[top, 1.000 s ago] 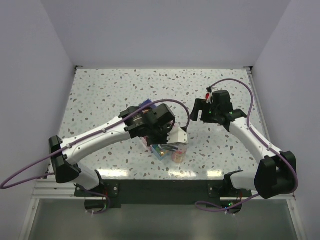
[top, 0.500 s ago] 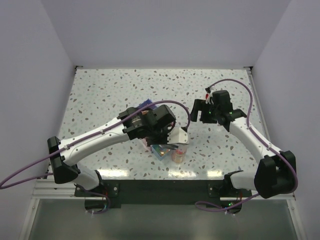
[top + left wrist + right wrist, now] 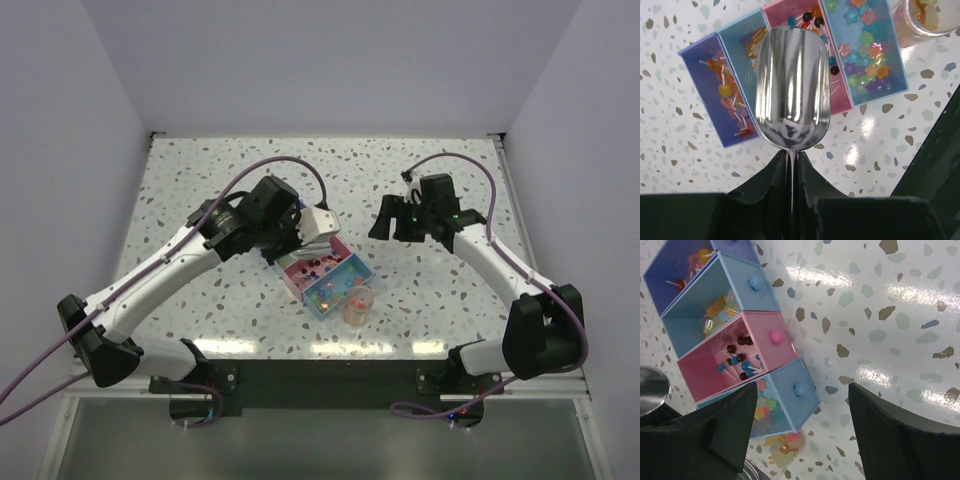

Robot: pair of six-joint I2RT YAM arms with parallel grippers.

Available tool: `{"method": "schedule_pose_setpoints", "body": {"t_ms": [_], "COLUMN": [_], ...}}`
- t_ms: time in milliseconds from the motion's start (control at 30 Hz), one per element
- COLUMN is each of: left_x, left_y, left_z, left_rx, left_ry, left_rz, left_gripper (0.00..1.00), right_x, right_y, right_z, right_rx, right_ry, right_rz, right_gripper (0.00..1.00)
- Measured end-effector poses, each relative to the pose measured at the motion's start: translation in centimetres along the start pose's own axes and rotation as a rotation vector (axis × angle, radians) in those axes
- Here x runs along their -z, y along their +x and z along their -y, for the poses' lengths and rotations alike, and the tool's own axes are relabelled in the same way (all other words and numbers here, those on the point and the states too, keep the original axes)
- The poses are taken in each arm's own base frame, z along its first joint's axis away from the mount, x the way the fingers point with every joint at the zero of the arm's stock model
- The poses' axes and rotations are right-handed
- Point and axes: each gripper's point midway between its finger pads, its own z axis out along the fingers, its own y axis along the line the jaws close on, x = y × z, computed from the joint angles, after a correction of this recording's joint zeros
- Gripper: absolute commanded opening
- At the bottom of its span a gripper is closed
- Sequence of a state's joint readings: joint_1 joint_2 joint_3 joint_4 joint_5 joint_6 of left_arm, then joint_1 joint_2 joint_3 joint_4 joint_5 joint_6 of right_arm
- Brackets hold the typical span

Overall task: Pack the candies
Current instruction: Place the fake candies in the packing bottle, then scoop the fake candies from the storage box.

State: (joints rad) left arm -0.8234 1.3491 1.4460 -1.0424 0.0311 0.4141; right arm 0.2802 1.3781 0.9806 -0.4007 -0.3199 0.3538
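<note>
The left arm [image 3: 160,275] reaches forward and inward over the table. The left gripper [image 3: 790,156] is pinched tight on the thin handle of a scoop [image 3: 792,90]. The right arm [image 3: 495,265] bends at the elbow and angles inward. The right gripper [image 3: 802,387] points down with its fingers [image 3: 730,415] spread wide, holding nothing.

Bright, even light falls from overhead; seen from above the worktop [image 3: 200,180] is crisp, its shadows faint and soft. White glare streaks its near edge. Close up on the left wrist, the steel scoop [image 3: 792,90] mirrors long bright bands, and hot spots shine on the glossy speckled surface. On the right wrist similar glare patches bloom, while the right end effector [image 3: 802,395] sits dark and soft-focused.
</note>
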Motion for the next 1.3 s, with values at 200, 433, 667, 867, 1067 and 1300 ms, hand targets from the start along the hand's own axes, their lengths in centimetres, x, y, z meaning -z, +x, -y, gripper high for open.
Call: {"method": "schedule_pose_setpoints", "body": {"t_ms": [200, 433, 667, 867, 1067, 1300], "left_x": [-1.0, -1.2, -2.3, -3.7, -4.6, -4.1], "left_y": [3.6, 5.4, 6.5, 7.9, 8.5, 8.6], "left_z": [-3.2, -4.7, -4.2, -4.3, -4.1, -4.4], "left_rx": [0.181, 0.256, 0.266, 0.276, 0.309, 0.358], "left_ry": [-0.056, -0.088, -0.067, -0.055, -0.025, -0.034], "left_rz": [-0.049, -0.073, -0.112, -0.197, -0.275, -0.347], "left_gripper": [0.0, 0.0, 0.0, 0.0, 0.0, 0.0], "right_x": [-0.6, -1.7, -3.2, -5.2, -7.7, -10.4], "right_y": [-0.8, -1.5, -1.2, -1.3, -2.3, -1.8], "right_z": [-0.9, -2.4, -4.3, -5.6, -7.8, -7.9], "right_rx": [0.006, 0.046, 0.098, 0.131, 0.191, 0.207], "right_ry": [-0.039, -0.063, -0.093, -0.092, -0.095, -0.089], "right_rz": [-0.014, -0.031, -0.067, -0.112, -0.118, -0.158], "right_gripper": [0.74, 0.72, 0.71, 0.65, 0.57, 0.45]}}
